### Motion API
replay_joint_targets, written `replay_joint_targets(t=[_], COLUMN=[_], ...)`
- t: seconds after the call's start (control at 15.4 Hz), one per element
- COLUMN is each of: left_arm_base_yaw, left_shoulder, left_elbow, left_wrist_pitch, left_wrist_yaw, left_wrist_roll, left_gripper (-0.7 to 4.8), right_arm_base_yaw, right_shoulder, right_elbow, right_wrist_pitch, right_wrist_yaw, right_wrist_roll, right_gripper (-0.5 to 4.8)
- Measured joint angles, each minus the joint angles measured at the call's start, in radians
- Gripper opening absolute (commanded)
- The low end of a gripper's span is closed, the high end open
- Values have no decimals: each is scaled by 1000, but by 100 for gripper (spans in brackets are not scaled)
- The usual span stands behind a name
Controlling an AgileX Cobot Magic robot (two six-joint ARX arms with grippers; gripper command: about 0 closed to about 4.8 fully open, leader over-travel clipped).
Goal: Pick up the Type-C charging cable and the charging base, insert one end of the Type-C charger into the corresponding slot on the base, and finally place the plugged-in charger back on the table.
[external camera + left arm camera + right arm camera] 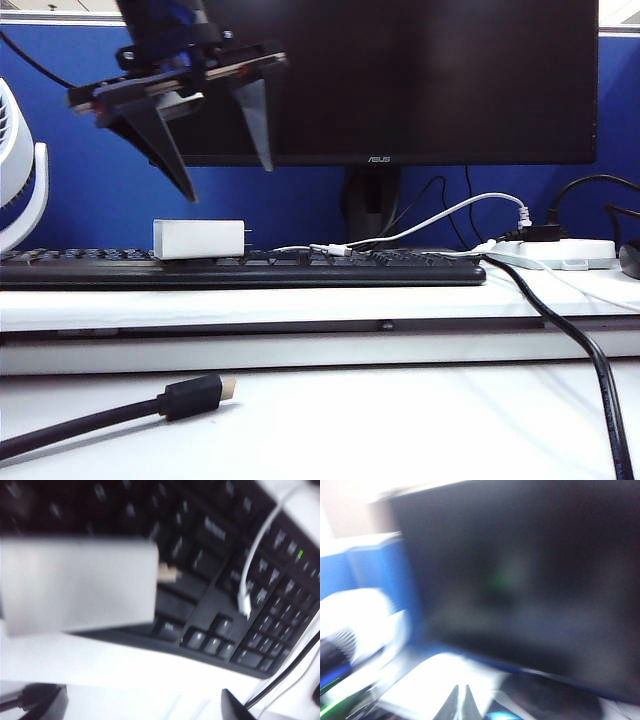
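The small white boxy charging base [198, 239], lying on the black keyboard [300, 270] at far left, could be knocked off if the spread-jawed left gripper [222, 165] above is lowered askew, while the right gripper [461, 702] is clenched empty.

The left gripper [228, 180] hangs in the air at the upper left of the exterior view. Its two dark, wedge-shaped fingers [160, 140] point downward and stand well apart, holding nothing. The bar they are mounted on is tilted, lower at its left end than at its right, with the blue and black wrist rising out of the top of the picture above it. In the left wrist view only the dark tips of the fingers [237, 707] show at the edge, spread wide.

The right gripper [461, 702] shows only in the blurred right wrist view, its two pale fingertips [451, 705] pressed together with nothing between them.
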Motion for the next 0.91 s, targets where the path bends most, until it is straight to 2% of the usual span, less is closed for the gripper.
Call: replay_joint_targets(t=[0.07, 0.13, 0.33, 0.52, 0.72, 0.91], left_arm_base_yaw=[-7, -6, -5, -4, 5, 43], left_shoulder=[17, 35, 68, 71, 71, 71], left_elbow=[0, -3, -13, -13, -13, -13], left_wrist_pitch=[0, 2, -6, -9, -24, -29], left_wrist_yaw=[4, 8, -8, -89, -154, -224], left_wrist_roll=[-7, -21, -50, -66, -42, 5], left_gripper=[403, 403, 403, 403, 403, 403], right_arm_base_yaw=[6, 35, 74, 121, 199, 238], right_shoulder=[27, 55, 144, 241, 282, 292], right_elbow=[5, 4, 40, 75, 82, 82], right_wrist_pitch=[6, 7, 3, -65, -204, -229], right_wrist_yaw=[-130, -154, -118, -170, -186, -167], right_wrist_roll=[-49, -57, -87, -150, -239, -251], right_gripper=[-1, -1, -1, -1, -1, -1])
